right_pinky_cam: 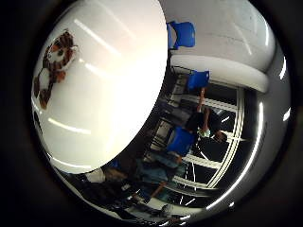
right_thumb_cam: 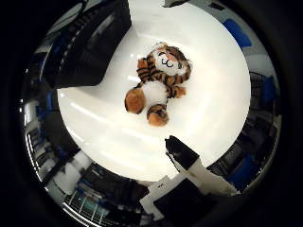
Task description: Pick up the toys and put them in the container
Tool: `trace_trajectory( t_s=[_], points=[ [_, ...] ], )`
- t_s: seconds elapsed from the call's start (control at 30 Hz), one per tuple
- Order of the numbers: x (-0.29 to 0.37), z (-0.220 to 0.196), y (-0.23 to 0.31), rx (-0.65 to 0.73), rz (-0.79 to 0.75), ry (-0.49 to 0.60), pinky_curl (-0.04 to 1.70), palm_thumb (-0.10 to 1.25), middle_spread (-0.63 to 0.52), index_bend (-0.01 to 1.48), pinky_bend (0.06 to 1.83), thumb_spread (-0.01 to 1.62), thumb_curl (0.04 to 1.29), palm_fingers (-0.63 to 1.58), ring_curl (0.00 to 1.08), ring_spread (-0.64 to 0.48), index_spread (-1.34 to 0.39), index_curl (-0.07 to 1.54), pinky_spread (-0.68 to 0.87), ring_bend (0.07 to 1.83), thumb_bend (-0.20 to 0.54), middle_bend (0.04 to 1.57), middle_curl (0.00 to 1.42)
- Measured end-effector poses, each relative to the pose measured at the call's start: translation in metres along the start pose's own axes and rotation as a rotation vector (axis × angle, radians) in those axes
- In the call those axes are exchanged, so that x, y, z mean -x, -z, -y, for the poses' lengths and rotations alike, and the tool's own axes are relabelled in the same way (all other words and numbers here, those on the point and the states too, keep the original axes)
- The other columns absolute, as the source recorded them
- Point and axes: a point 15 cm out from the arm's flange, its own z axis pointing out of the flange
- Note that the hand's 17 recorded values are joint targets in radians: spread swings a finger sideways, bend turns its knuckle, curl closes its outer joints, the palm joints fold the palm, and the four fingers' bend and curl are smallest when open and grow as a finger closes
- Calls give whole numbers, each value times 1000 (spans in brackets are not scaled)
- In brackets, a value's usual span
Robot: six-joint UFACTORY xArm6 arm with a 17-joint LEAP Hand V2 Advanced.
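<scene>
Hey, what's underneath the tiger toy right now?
The tiger toy lies on the white round table. The spot directly beneath its body is covered, so nothing else shows there.

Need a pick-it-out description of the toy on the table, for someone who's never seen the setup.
Find the round white table. Beside the dark ribbed container at its edge, a plush tiger lies on its back on the tabletop. It is the only soft thing there: orange with black stripes, white belly and face.

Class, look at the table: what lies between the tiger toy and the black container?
Nothing: in the thumb side view only bare white table separates the tiger toy from the black container.
</scene>
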Motion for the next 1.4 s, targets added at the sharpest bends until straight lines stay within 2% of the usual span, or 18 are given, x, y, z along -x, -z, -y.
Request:
trace_trajectory(
  t_s=[0.87,1.13,1.4],
  points=[
    [65,21,-38,29,66,108,318,694,50,139,478,954,337,-58,270,202,-466,182,389,270,-25,177,268],
    [77,25,-50,41,88,117,309,698,-22,169,453,950,344,43,273,178,-453,226,394,287,-27,195,293],
    [85,23,-60,56,108,122,294,704,-105,162,423,954,343,202,276,85,-451,257,373,329,-26,213,320]
  ],
)
